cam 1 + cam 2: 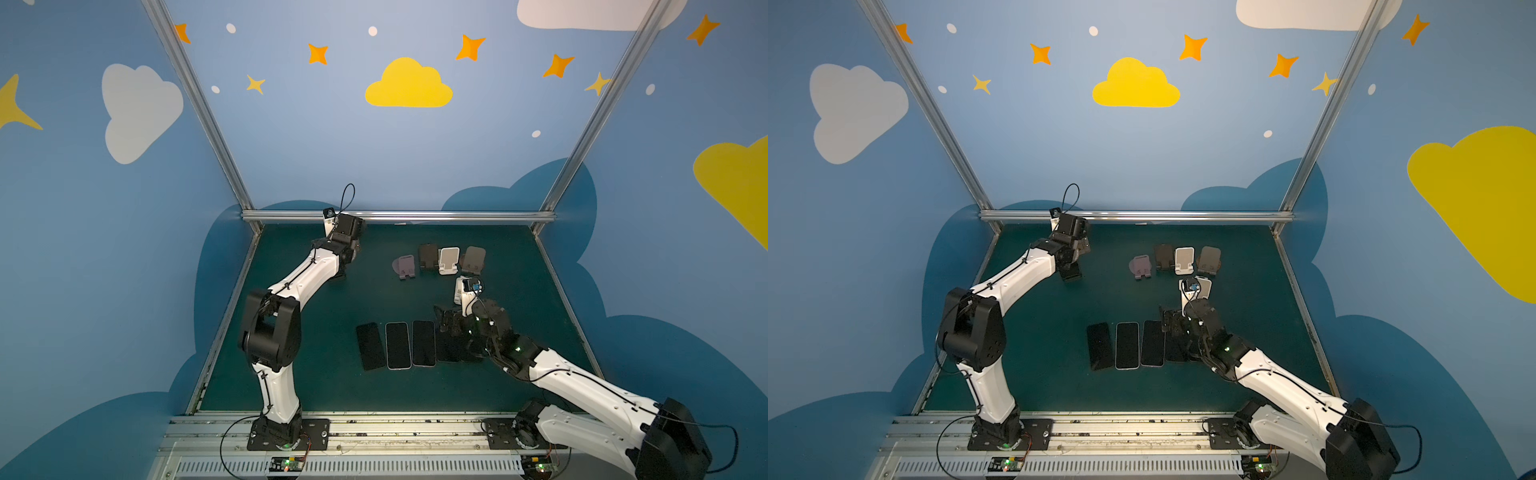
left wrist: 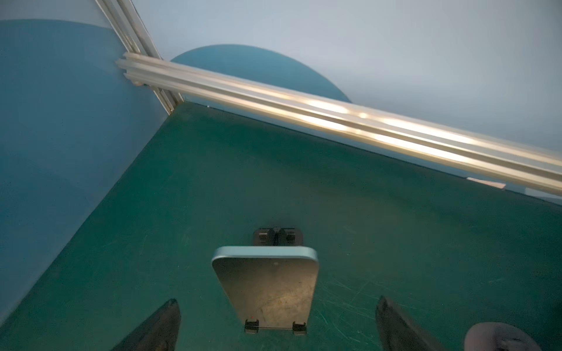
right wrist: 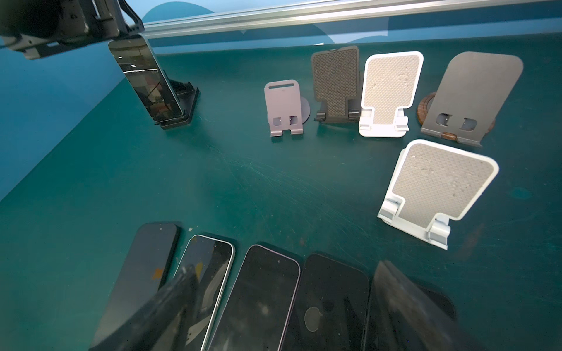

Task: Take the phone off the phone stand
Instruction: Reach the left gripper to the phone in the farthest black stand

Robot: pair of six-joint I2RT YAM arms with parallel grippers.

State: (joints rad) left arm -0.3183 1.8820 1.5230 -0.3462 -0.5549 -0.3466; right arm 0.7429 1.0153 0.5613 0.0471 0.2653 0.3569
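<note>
A dark phone (image 3: 146,79) leans upright in a black phone stand (image 3: 185,103) at the far left of the green table. In the left wrist view the phone (image 2: 267,288) shows its top edge and sits in the stand's two front clips (image 2: 251,325). My left gripper (image 2: 278,301) hangs open above it, one finger on each side with a wide gap to the phone. In a top view the left gripper (image 1: 340,270) hides phone and stand. My right gripper (image 3: 286,267) is open and holds nothing, low over flat phones; both top views show it (image 1: 449,328) (image 1: 1173,328).
Several phones (image 1: 397,345) lie side by side, face up, at the front middle. A row of empty stands sits behind: lilac (image 3: 284,106), dark (image 3: 336,82), white (image 3: 390,91), grey on a wooden base (image 3: 474,94). Another white stand (image 3: 438,188) is nearer. A metal rail (image 2: 334,115) bounds the back.
</note>
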